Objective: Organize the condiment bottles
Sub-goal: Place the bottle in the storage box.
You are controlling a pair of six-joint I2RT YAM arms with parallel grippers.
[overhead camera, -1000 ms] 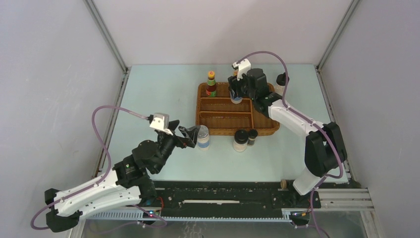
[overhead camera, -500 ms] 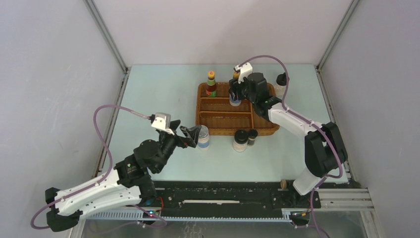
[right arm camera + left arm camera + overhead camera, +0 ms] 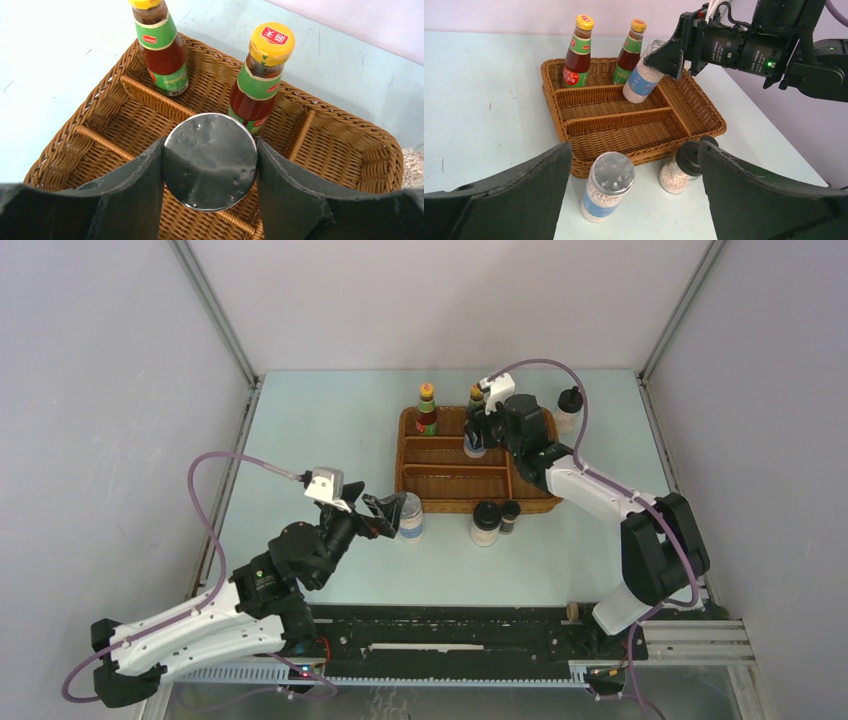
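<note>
Left gripper (image 3: 634,150), jaws apart, faces a silver-topped shaker (image 3: 606,187) standing on the table just ahead. Right gripper (image 3: 210,155) clamps a second shaker (image 3: 641,75), tilted over the wicker tray (image 3: 350,150). Just beyond it, the sauce bottles (image 3: 260,75) are already stowed; a black-capped bottle (image 3: 681,167) waits outside.

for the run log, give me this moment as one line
right gripper: shut on shaker, tilted over wicker tray | left gripper: open, facing second shaker on table

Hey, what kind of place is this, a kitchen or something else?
Probably a robot lab test cell, not a kitchen: plain grey panels box in a pale table, two robot arms are bolted to a rail at its edge, and a wicker tray holds sauce bottles.
</note>
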